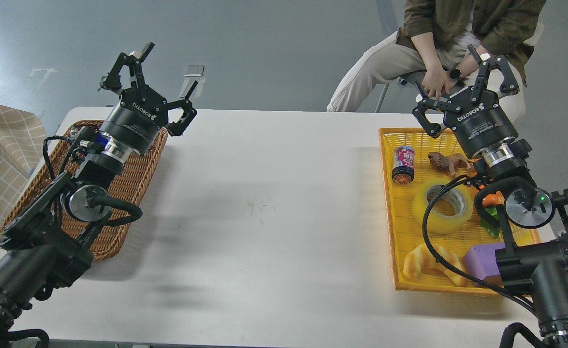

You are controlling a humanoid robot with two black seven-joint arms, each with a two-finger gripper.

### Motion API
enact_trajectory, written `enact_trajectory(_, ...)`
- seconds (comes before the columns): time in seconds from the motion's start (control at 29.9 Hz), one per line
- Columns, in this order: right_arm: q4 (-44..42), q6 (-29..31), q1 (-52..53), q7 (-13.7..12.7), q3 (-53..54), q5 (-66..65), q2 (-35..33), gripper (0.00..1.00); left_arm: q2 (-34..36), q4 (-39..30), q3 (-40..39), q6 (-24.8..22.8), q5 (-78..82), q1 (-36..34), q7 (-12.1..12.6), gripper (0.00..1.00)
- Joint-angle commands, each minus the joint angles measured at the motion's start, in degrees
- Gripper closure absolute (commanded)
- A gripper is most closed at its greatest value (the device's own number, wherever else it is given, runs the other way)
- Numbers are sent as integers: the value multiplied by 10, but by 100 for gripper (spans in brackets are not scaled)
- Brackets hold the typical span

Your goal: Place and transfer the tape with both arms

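Observation:
The tape (442, 207), a wide yellow translucent roll with a pale core, lies flat in the middle of the yellow tray (389, 203) at the right. My right gripper (465, 82) is raised above the tray's far end, fingers spread open and holding nothing, well beyond the tape. A black cable of that arm crosses the roll's left side. My left gripper (151, 87) hangs above the far end of the brown wicker basket (136, 181) at the left, open and empty too.
The yellow tray also holds a small can (403, 164), a brown toy animal (449, 161), a croissant (426, 263), a purple block (482, 258) and an orange-green item (491, 212). A seated person (458, 43) is behind the table's (264, 208) far right edge.

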Motion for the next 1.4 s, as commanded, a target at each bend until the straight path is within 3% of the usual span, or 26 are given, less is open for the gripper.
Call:
enact_trajectory(0.0,0,0,0,0,0,0,0,0,0,0,0,0,0,0,0,2)
enact_trajectory(1.37,0,0,-1,0,1,1,0,0,-2,0,-6,0,0,-1,1,2)
